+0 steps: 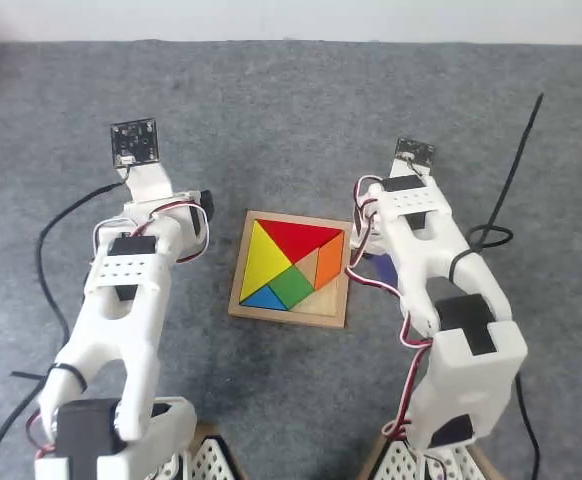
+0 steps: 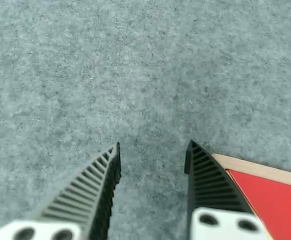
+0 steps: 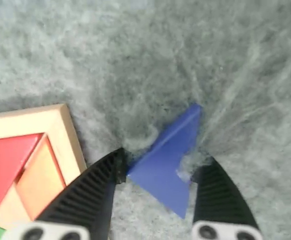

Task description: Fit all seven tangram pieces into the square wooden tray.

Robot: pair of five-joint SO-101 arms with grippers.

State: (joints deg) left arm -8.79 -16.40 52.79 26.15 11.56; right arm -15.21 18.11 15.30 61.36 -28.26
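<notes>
The pickup step is judged to be in hand. The blue triangle [image 3: 168, 150] is lying on the tabletop just beside the tray [image 1: 291, 317], at its 3 o'clock, and is being straddled by the released fingers [image 3: 93, 190] of the right gripper [image 3: 163, 164]. Closing and lifting are being called for next. The left gripper [image 2: 153, 146] is being held released and empty at the tray's 10 o'clock.

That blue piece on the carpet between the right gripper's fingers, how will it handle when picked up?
The blue piece looks like a thin, flat, rigid slab, so probably light and stiff. Its slanted edges may let it twist or slip in the right gripper. Lying flat on fuzzy carpet, it likely won't roll or slide.
</notes>
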